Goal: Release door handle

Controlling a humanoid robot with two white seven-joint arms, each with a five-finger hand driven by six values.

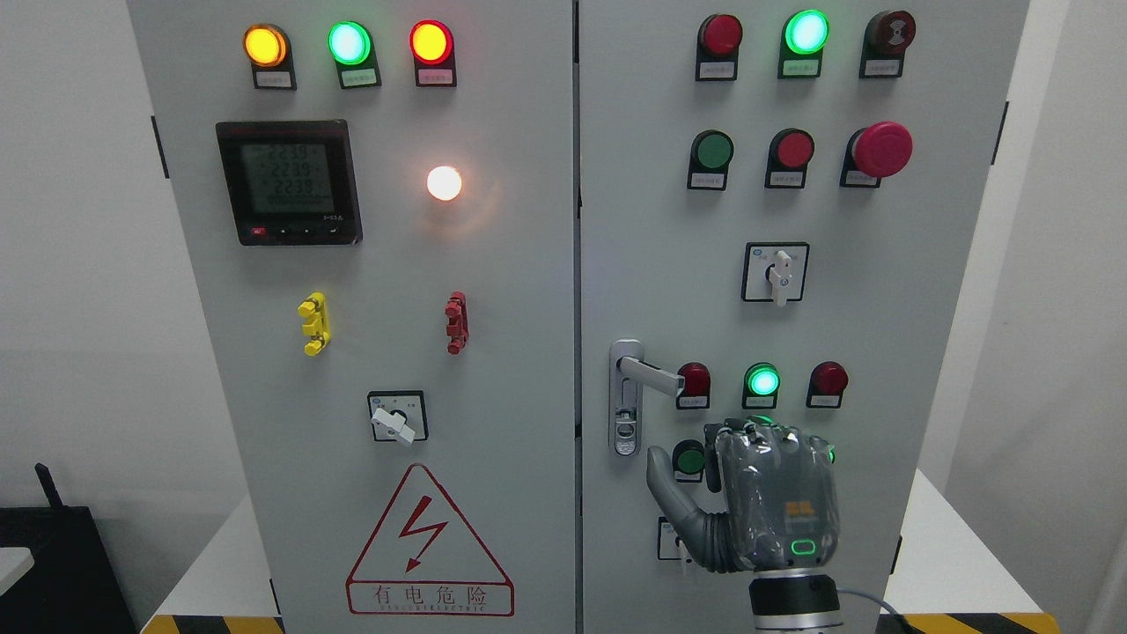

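Grey and glossy, the robot's right hand (775, 502) rises from the bottom edge, right of the middle, its back facing us. The thumb sticks out to the left and the fingers are folded forward, knuckles at the top; it holds nothing. No left hand shows.

Just above and to the left of the hand, in the lower middle of the frame, sits the door handle (647, 374): a silver lever pointing right from a tall plate with a keyhole, on the right-hand door (792, 308) of a pale grey cabinet. The hand is below the lever and clear of it, so the letting go looks done or nearly so.

To finish well, I would draw the hand straight back and down, keeping the thumb away from the green button (688, 460) beside it and the knuckles off the lit green lamp (762, 381) above.

Farther left, the other door carries a meter (289, 182) and a red warning triangle (429, 541).
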